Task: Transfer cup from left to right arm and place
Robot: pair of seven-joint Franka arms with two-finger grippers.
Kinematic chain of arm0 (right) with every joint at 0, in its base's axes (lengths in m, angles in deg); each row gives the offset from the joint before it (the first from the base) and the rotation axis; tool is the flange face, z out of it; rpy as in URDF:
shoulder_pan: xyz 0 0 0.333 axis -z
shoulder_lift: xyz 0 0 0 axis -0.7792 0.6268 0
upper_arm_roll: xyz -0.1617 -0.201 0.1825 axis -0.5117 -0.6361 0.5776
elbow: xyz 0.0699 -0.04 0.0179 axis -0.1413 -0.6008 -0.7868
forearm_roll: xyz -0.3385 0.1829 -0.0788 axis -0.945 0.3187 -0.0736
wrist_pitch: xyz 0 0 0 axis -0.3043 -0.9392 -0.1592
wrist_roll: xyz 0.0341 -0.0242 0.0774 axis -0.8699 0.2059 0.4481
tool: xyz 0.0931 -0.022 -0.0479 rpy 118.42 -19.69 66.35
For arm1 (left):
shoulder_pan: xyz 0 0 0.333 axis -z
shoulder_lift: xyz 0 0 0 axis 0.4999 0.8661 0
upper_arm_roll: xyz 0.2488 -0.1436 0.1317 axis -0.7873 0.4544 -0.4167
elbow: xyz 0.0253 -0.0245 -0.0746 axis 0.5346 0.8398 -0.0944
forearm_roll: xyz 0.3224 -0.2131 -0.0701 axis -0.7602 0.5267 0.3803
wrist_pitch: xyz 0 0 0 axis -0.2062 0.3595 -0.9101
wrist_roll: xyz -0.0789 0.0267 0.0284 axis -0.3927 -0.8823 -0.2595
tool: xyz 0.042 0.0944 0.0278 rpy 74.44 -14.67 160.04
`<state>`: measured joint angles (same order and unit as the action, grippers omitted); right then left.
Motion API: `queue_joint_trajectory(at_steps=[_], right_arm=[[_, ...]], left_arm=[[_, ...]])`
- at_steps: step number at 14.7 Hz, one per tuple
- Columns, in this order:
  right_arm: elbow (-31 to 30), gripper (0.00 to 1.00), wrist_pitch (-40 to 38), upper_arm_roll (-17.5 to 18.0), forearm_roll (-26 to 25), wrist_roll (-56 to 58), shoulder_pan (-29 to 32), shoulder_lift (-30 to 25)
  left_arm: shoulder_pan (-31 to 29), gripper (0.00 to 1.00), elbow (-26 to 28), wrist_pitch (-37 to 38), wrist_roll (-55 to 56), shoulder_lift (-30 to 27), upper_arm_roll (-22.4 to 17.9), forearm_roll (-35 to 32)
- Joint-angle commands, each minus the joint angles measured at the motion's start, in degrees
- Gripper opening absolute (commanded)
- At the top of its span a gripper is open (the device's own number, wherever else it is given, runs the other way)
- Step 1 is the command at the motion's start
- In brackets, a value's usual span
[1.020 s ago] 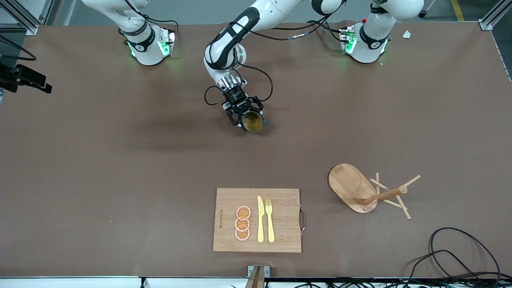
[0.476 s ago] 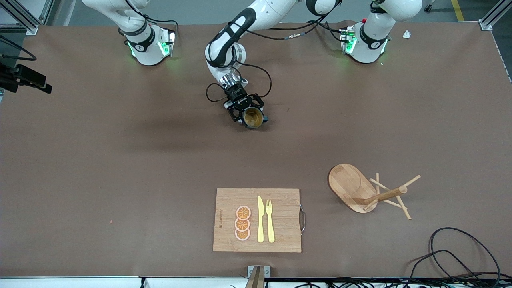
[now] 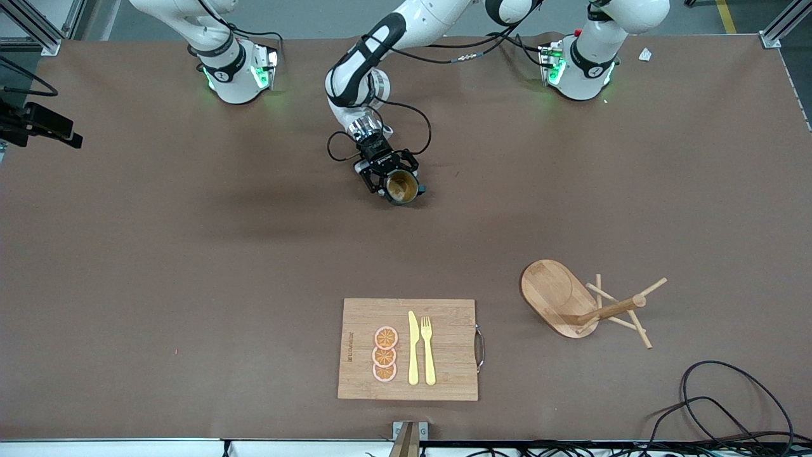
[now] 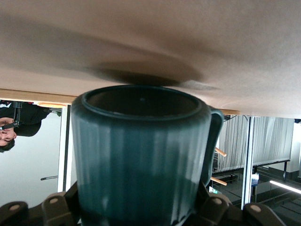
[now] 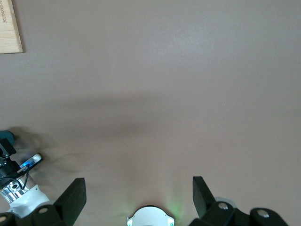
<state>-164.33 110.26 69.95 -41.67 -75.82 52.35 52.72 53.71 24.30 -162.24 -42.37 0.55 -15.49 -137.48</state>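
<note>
A brown table point(image 3: 190, 266) fills the front view, with both arm bases standing along its edge farthest from the front camera. The wooden board point(image 3: 444, 355) lies at the edge nearest that camera, carrying three orange slices point(image 3: 384, 354), a yellow knife point(image 3: 413, 348) and a yellow fork point(image 3: 428, 349). A wooden mug tree point(image 3: 587, 306) lies tipped on its side, toward the left arm's end of the table. The left arm reaches from its base across to the table's middle, elbow bent, wrist nearly level. The left gripper point(image 3: 388, 181) is clamped on the cup point(image 3: 402, 186), which it holds over the bare table, mouth tilted toward the front camera; the yellow-brown inside is visible. In the left wrist view the cup's point(image 4: 141, 155) ribbed wall fills the middle of the frame, with the fingers showing along the bottom edge. The right arm waits, cut off above its base; its gripper shows at the left edge of the front view and in the right wrist view, where the right gripper point(image 5: 138, 197) hangs over bare table with fingers point(image 5: 73, 197) spread wide apart, holding nothing.
</note>
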Motion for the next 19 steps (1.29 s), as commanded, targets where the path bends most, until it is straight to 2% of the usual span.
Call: queue_joint_trajectory(at_steps=[1, 5, 8, 14, 19], right_arm=[[0.3, 1.00, -0.2, 0.5, 0.5, 0.1, 0.7, 0.2], [0.3, 1.00, -0.2, 0.5, 0.5, 0.1, 0.7, 0.2], [0.2, 1.00, -0.2, 0.5, 0.5, 0.1, 0.7, 0.2], [0.3, 1.00, -0.2, 0.5, 0.5, 0.1, 0.8, 0.2], [0.3, 1.00, -0.2, 0.5, 0.5, 0.1, 0.8, 0.2]], left_arm=[[0.6, 1.00, -1.6, 0.6, 0.6, 1.2, -0.8, -0.9], [0.6, 1.00, -1.6, 0.6, 0.8, 0.3, -0.8, -0.8], [0.6, 1.00, -1.7, 0.6, 3.7, -1.5, 0.7, -0.1], [0.5, 1.00, -2.8, -0.7, 10.9, -3.6, 2.8, 5.3], [0.1, 1.00, -2.7, -4.9, 15.9, -8.8, 2.6, 13.1]])
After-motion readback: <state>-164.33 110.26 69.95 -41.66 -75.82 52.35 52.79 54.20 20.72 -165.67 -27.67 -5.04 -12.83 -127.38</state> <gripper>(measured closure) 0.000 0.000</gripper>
